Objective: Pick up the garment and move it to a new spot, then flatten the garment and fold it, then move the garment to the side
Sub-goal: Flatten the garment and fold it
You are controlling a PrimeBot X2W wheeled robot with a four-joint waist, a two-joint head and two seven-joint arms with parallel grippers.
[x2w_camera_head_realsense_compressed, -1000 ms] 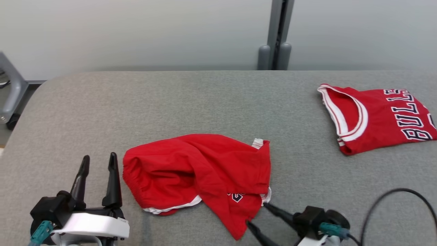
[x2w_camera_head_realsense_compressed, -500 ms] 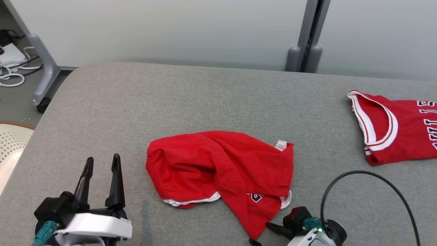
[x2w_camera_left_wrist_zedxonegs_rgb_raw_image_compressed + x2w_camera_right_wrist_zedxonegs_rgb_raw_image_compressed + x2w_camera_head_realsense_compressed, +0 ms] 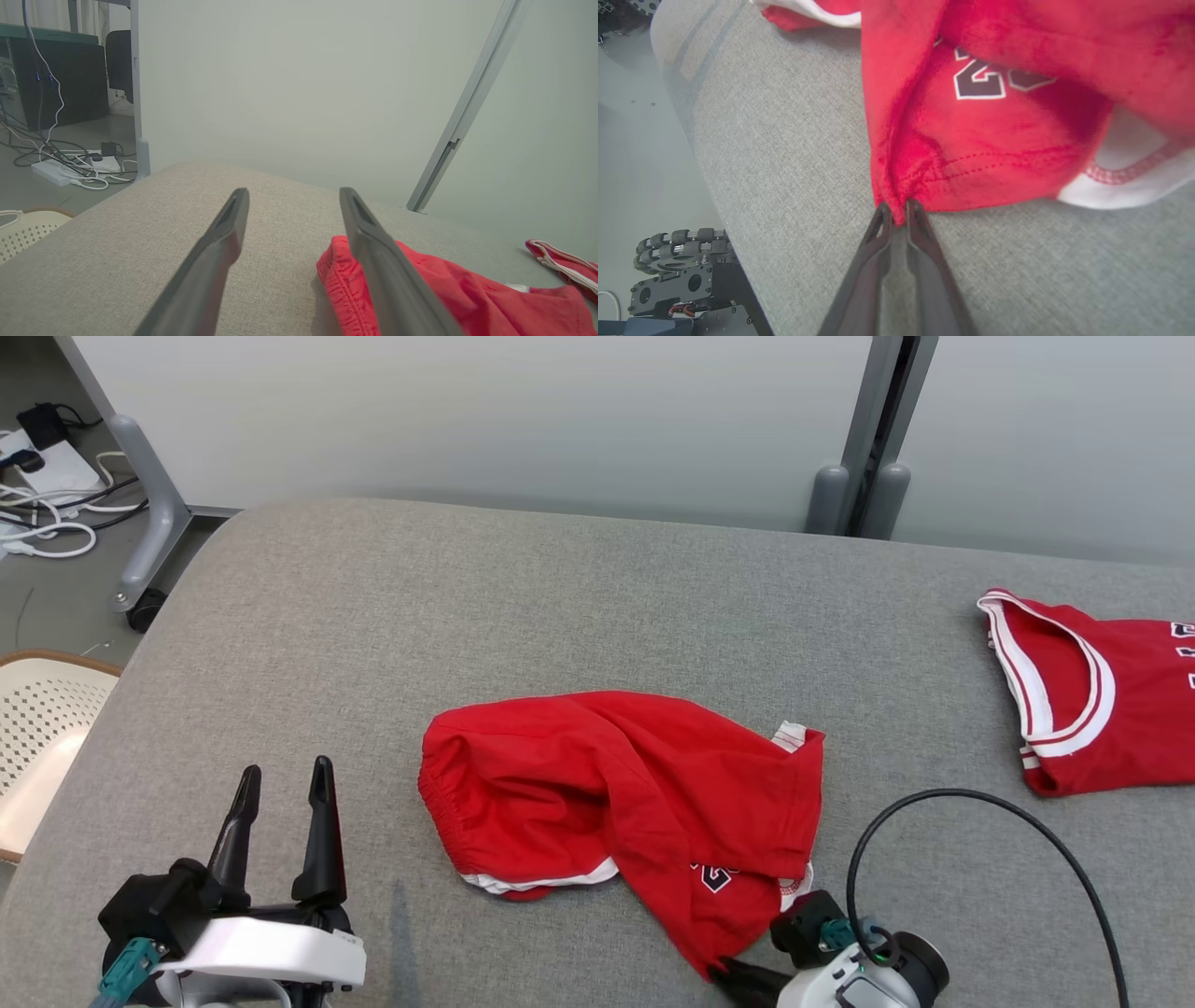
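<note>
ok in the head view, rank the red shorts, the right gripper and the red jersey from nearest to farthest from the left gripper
1. red shorts: just right of the left gripper, in the middle of the table.
2. right gripper: at the near edge, pinching the shorts' lower corner.
3. red jersey: far right side, toward the back.

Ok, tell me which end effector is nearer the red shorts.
Right. The right end effector is pinched shut on the near corner hem of the red shorts. The left end effector stands open beside their waistband end, apart from the cloth.
</note>
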